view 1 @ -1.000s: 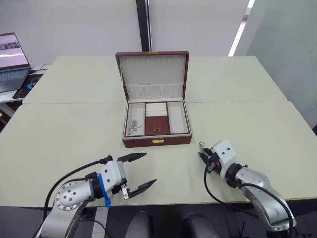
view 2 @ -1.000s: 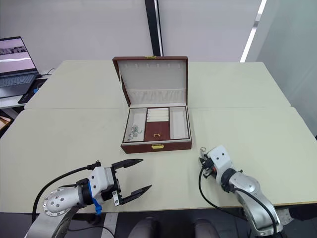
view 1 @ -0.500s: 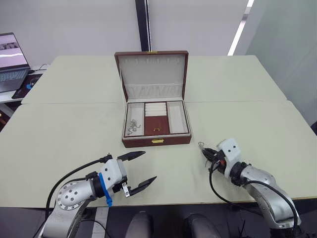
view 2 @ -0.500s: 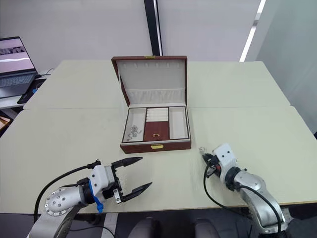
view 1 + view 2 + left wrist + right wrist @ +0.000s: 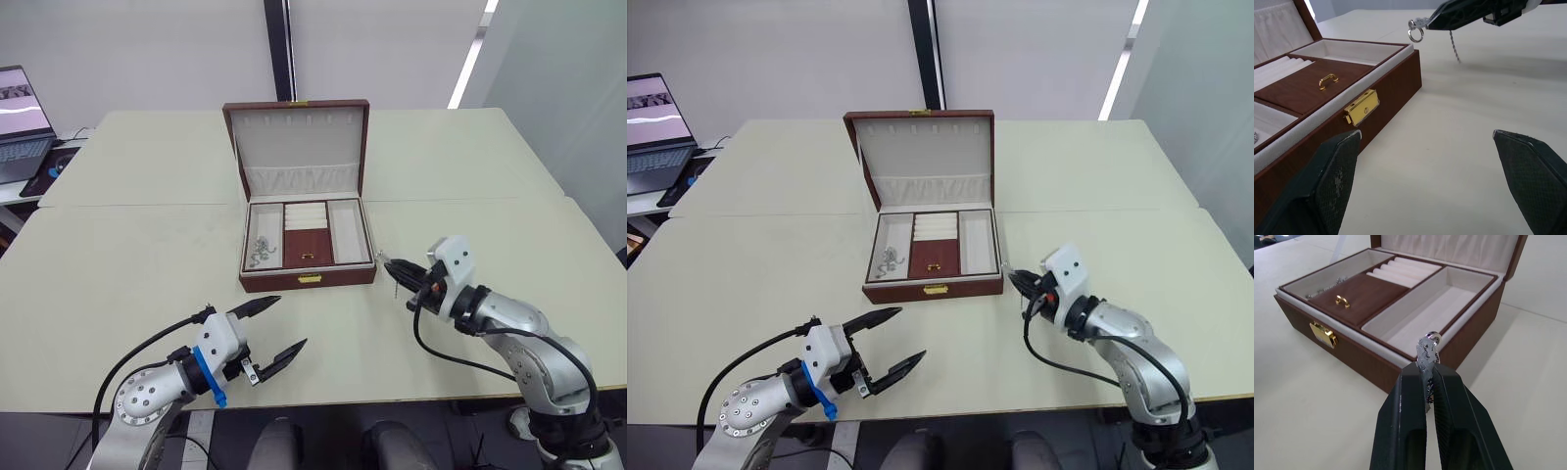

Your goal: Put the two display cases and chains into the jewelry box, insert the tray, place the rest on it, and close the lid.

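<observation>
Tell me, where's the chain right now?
The chain hangs from the shut right gripper, just right of the box's front corner.

Laptop [image 5: 20,122] cut off by left edge. Silver pieces [image 5: 262,251] in jewelry box [image 5: 306,279] left compartment too small to tell apart. Chain [image 5: 1427,356] partly hidden between right gripper [image 5: 1426,382] fingers. Table [image 5: 588,323] right side cropped.

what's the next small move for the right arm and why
Probably carry the chain a little further over the jewelry box and release it above the empty right compartment. The right gripper is shut on it just outside the box's front right corner; the left compartment already holds jewelry.
</observation>
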Tool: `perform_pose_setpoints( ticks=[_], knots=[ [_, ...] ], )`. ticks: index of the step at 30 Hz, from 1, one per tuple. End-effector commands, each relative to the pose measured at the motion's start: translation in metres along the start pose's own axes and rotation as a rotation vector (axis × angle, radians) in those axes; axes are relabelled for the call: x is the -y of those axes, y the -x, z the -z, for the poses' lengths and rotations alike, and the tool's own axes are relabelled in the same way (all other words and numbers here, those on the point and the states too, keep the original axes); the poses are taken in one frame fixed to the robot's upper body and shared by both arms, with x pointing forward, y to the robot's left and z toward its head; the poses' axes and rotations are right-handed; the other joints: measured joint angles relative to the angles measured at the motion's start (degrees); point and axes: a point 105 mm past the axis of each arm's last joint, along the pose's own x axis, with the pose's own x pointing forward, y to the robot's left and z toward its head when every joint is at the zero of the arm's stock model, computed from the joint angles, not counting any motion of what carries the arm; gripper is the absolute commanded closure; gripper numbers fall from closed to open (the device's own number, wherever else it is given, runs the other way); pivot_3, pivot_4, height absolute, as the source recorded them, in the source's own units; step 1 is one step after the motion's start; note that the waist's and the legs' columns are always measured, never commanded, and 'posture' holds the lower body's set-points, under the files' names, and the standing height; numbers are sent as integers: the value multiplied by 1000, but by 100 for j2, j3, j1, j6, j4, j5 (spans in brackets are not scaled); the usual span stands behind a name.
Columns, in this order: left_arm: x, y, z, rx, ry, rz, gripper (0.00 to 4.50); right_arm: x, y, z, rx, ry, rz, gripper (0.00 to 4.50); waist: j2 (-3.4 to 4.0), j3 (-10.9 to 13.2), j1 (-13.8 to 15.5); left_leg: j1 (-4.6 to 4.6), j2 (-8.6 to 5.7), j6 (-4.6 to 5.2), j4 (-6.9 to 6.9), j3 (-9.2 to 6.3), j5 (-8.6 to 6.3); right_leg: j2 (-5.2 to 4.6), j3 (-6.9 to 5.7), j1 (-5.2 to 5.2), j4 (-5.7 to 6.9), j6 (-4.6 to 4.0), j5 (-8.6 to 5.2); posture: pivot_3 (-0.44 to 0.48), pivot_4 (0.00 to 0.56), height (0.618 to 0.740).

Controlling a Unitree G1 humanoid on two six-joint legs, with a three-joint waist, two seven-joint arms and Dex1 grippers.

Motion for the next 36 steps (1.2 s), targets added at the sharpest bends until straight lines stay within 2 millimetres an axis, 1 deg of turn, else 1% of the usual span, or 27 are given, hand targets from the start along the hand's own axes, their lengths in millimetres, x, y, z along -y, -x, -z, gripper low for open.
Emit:
perform_pose_setpoints(
  ticks=[1, 6, 11, 14, 20, 28, 30, 32, 36],
  knots=[
    [-3, 2, -6, 21, -12, -47, 0, 0, -5, -25, 70, 20, -14, 4489, 0, 0, 0, -1, 0, 0, 0, 0, 0, 0, 1, -1, 0, 0, 0, 0, 150, 740],
    [-5, 6, -5, 27, 5, -107, 0, 0, -22, -45, 110, 22, -38, 4489, 1, 0, -2, -1, 0, 0, 0, 1, 0, 0, 0, -2, 0, 0, 0, 0, 150, 740],
    [-10, 9, -6, 41, 22, -178, 0, -1, -37, -56, 135, 27, -49, 4489, 1, 1, -3, -3, 0, 0, 0, 1, 0, -1, 1, -4, 0, 0, 0, 0, 150, 740],
    [-9, 10, -6, 43, 27, -196, 0, 0, -48, -58, 148, 25, -44, 4489, 1, 1, -5, -3, 1, 0, 0, 1, 0, -1, 1, -5, 1, 0, 0, 0, 150, 740],
    [-8, 11, -5, 47, 27, -226, 0, -1, -71, -53, 159, 28, -23, 4489, 2, 1, -11, -3, 1, 0, -1, 2, 0, -1, 1, -6, 1, 0, 0, 0, 150, 740],
    [-6, 12, -5, 49, 31, -241, 0, 5, -80, -54, 184, 9, 22, 4489, 3, 2, -12, -4, 1, 0, -1, 2, 0, -2, 1, -8, 1, 0, 0, 0, 150, 740],
    [-6, 12, -5, 49, 32, -243, 0, 6, -80, -54, 186, 2, 25, 3783, 3, 2, -12, -4, 1, 0, -1, 3, 0, -2, 2, -8, 1, -1, 0, 0, 150, 740],
    [-7, 12, -5, 49, 31, -245, 0, 7, -80, -54, 186, -5, 27, 3310, 3, 2, -12, -4, 1, 0, -1, 3, 0, -2, 2, -8, 1, -1, 0, 0, 150, 740],
    [-8, 11, -4, 51, 31, -244, 0, 8, -78, -53, 188, -6, 29, 2104, 4, 3, -11, -4, 1, 0, -1, 3, 0, -2, 1, -8, 1, -1, 0, 0, 150, 740]
  ],
)
